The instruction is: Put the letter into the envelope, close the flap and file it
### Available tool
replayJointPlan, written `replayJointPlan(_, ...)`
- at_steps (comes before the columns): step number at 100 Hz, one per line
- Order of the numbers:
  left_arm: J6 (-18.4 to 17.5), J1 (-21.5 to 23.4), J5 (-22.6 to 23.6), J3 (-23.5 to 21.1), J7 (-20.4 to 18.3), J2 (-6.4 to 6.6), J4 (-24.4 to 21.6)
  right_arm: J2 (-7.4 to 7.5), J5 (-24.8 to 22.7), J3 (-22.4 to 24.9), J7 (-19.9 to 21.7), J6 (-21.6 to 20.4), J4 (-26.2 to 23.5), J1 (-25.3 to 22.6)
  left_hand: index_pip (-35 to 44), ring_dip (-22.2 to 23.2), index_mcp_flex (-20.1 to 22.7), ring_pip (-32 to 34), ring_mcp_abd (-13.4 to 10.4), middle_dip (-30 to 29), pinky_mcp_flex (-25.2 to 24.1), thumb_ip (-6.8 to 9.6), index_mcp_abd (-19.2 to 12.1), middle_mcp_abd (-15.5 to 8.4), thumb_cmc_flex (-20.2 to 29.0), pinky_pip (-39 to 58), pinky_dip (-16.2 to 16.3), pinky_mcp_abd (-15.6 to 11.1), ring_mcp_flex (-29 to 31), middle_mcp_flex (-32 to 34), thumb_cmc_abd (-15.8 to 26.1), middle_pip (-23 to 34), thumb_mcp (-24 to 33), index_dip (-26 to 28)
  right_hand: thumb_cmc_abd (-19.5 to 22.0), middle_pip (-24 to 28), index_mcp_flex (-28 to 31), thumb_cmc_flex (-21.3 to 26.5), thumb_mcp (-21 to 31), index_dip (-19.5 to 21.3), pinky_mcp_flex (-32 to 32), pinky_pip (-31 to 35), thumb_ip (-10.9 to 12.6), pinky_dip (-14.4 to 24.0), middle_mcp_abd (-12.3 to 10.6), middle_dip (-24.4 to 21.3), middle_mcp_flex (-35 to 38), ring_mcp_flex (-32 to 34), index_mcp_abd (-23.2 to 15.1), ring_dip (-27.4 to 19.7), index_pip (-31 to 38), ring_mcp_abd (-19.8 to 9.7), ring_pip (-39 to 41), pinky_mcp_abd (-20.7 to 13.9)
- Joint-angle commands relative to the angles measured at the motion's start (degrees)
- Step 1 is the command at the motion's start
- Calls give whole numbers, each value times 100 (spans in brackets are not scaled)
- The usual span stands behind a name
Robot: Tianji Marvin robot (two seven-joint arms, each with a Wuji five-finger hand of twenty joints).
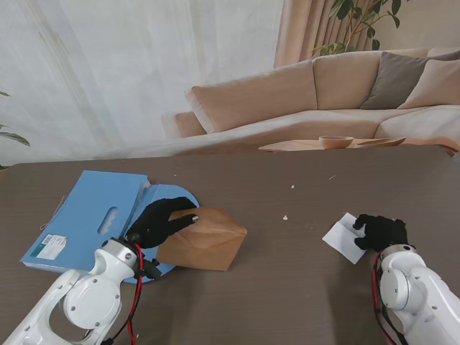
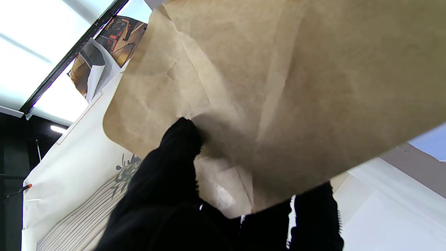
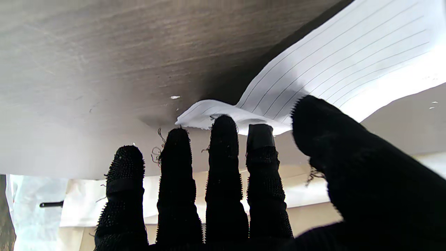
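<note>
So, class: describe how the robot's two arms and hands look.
Both arms are glossy white, rounded segments with silver rings. The left hand and right hand wear black knitted gloves with nubbly fingers. Red and black cables run along each arm.

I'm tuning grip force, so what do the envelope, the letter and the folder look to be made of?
Envelope: matte brown kraft paper, creased and fibrous. Letter: thin white ruled paper; it curls by the right hand. Folder: smooth blue, probably plastic or coated card, with a cut-out handle. The left hand holds the envelope.
</note>
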Motion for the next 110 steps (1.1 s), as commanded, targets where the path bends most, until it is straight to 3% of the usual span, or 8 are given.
replayJointPlan(1, -40, 33, -10, -10, -87, -32, -31, -26, 33, -23, 238, 30, -43, -83, 92, 119, -70, 110, 30, 35, -36, -54, -24, 57, 350, 139, -17, 57, -10, -52, 225, 160, 115, -41, 183, -435, -410, -369, -308, -145, -187, -67, 59, 30, 248, -284, -604, -392, 177, 71, -317, 13, -103, 27)
replayJointPlan(15, -48, 36, -10, -12, -84, -33, -23, -21, 53, -2, 364, 83, -127, -119, 95, 119, -69, 109, 32, 37, -43, -56, -18, 59, 350, 137, -17, 61, -10, -54, 226, 163, 118, -43, 598, -701, -1022, -843, -1001, -461, -386, -322, 88, 36, 443, -535, -1452, -892, 324, -136, -782, 45, -510, 2)
replayJointPlan(28, -44, 40, -8, -9, -81, -33, -21, -5, 92, 20, 598, 121, -225, -149, 99, 120, -64, 110, 38, 37, -44, -57, -12, 63, 350, 137, -17, 62, -9, -56, 220, 164, 122, -42, 852, -1328, -1602, -1097, -1622, -826, -677, -837, 99, -119, 728, -872, -2155, -1376, 410, -533, -1219, 115, -1214, 8)
replayJointPlan(43, -42, 37, -10, -4, -81, -33, -20, 49, 49, -5, 990, 153, -284, -143, 99, 122, -67, 111, 38, 38, -40, -58, -10, 62, 350, 138, -17, 63, -10, -53, 220, 165, 126, -43, 770, -1501, -1872, -1039, -1889, -950, -802, -1101, 128, -197, 809, -967, -2396, -1530, 520, -692, -1427, 131, -1511, 2)
replayJointPlan(50, -41, 35, -7, -2, -79, -34, -19, 57, -7, -53, 959, 143, -210, -108, 95, 121, -70, 109, 36, 39, -40, -58, -6, 64, 350, 138, -17, 64, -10, -54, 220, 165, 128, -46, 604, -1299, -1694, -754, -1821, -874, -708, -1044, 175, -134, 723, -883, -2143, -1369, 566, -629, -1328, 118, -1405, 25)
replayJointPlan(77, -44, 24, -3, 11, -61, -37, -6, 39, -100, -181, 481, 36, 123, -1, 93, 123, -62, 114, 39, 34, -38, -57, -3, 67, 349, 140, -16, 70, -1, -42, 212, 166, 126, -52, -112, -502, -679, 143, -225, -220, -297, -494, 112, 72, 202, -513, -560, -526, 466, -202, -366, 38, -546, 97)
replayJointPlan(94, -33, 22, -12, 23, -52, -40, -5, 32, -113, -167, 317, -79, 209, 16, 89, 121, -52, 111, 46, 29, -40, -58, -5, 69, 350, 140, -17, 70, -1, -39, 212, 164, 116, -60, -221, -290, -65, 390, 112, -30, -145, -313, 99, 77, 42, -438, 212, -90, 238, -109, 36, -24, -304, 144)
replayJointPlan(110, -35, 19, -12, 28, -47, -41, 4, 25, -109, -179, 151, -199, 313, 43, 87, 119, -50, 109, 41, 24, -39, -57, -7, 70, 350, 139, -18, 70, -2, -38, 210, 160, 113, -65, -90, -440, 449, 491, 333, 25, -35, -166, 111, 44, -13, -514, 813, 253, 30, -106, 153, -82, -271, 182)
